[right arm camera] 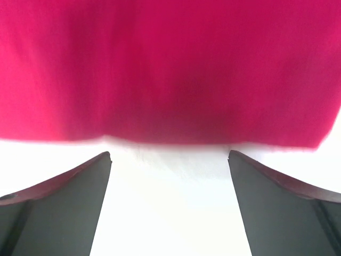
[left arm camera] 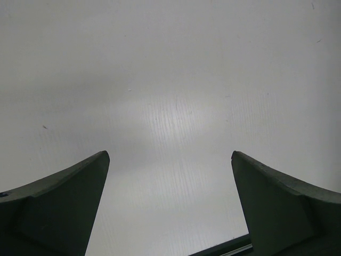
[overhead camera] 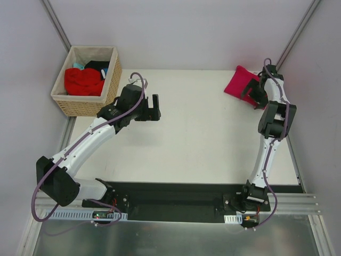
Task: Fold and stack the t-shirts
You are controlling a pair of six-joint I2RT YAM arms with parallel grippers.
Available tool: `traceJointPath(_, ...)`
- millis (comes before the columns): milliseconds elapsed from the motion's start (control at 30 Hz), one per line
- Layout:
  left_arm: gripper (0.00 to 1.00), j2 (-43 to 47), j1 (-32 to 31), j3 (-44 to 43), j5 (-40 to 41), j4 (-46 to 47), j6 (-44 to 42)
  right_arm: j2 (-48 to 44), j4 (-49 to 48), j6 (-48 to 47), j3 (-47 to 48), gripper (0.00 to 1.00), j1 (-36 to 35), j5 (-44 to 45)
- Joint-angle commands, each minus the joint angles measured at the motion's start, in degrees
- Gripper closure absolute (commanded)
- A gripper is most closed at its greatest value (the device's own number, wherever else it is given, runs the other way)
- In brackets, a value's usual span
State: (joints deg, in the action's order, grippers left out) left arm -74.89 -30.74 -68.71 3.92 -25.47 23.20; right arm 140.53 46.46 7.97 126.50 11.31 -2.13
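T-shirt (right arm camera: 170, 69), magenta, just beyond spread right gripper (right arm camera: 169, 154).

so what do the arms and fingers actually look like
The left arm and right arm have white links with black joints and bases, and a purple cable looped along each. The fingers are dark grey wedges tapering to blunt tips.

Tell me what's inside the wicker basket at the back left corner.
A crumpled red shirt fills most of the basket, with a black item and a light blue bit behind it. Anything underneath the red shirt is covered, so I cannot tell.
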Motion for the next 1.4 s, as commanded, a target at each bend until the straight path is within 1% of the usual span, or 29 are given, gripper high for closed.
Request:
traceJointPath(0,0.01,2.2,0.3,-0.3,-2.5,2.1,1.1,-14.8,-3.4,-0.8,-7.4,0.04,-2.3,-2.3)
traceJointPath(100,0.01,2.6,0.3,0.4,-2.7,2.6,1.5,-17.7,-2.9,-0.7,-6.7,0.04,-5.5,-3.2)
traceJointPath(167,0.01,2.9,0.3,0.7,-2.8,3.0,1.9,-17.1,-2.1,-0.6,-2.5,0.04,-8.4,-3.0)
traceJointPath(200,0.01,3.0,0.3,0.9,-2.8,3.1,2.0,-15.3,-1.8,-0.4,-0.7,0.04,-9.2,-2.9)
traceJointPath(233,0.01,3.1,0.3,0.9,-2.8,3.4,2.1,-13.7,-1.5,-0.1,3.7,0.04,-9.9,-2.9)
traceJointPath(300,0.01,3.3,0.3,1.0,-2.6,3.3,1.9,-10.6,-2.1,1.2,7.7,0.04,-11.0,-3.3)
traceJointPath(333,0.01,3.4,0.3,1.1,-2.6,3.3,2.0,-7.5,-2.5,1.8,10.6,0.04,-11.0,-4.0)
traceJointPath(367,0.01,3.4,0.3,1.1,-2.5,3.4,1.8,-6.6,-5.6,2.4,10.5,0.04,-11.0,-6.1)
traceJointPath(467,0.01,3.3,0.3,1.0,-1.7,3.3,1.3,-3.7,-12.5,5.4,8.5,0.04,-11.0,-6.9)
traceJointPath(567,0.01,3.2,0.4,1.0,-1.2,3.3,1.1,0.9,-14.5,7.1,11.2,0.04,-10.9,-7.3)
traceJointPath(700,0.01,2.7,0.8,0.9,-0.5,3.4,0.9,3.8,-20.2,9.3,9.9,0.04,-10.6,-8.9)
traceJointPath(833,0.01,1.8,1.2,0.7,-0.6,3.8,0.6,6.5,-22.0,10.8,11.7,0.04,-10.1,-10.2)
traceJointPath(900,0.01,1.3,1.6,0.4,-0.7,3.9,0.4,6.5,-22.0,11.2,11.2,0.04,-9.8,-10.4)
traceJointPath(1000,0.01,0.5,1.9,0.2,-1.4,4.1,0.4,3.8,-22.0,10.7,6.4,0.04,-9.6,-8.9)
traceJointPath(1033,0.01,0.3,1.9,0.2,-1.6,4.2,0.4,3.0,-21.8,10.4,3.3,0.04,-9.6,-8.6)
traceJointPath(1167,0.01,0.2,2.0,0.5,-2.6,4.6,0.9,-0.9,-17.9,9.7,-2.6,0.04,-9.4,-3.7)
traceJointPath(1367,0.01,1.5,2.0,1.4,-2.9,5.0,1.1,-4.0,-11.7,9.1,-6.3,0.04,-8.2,-1.6)
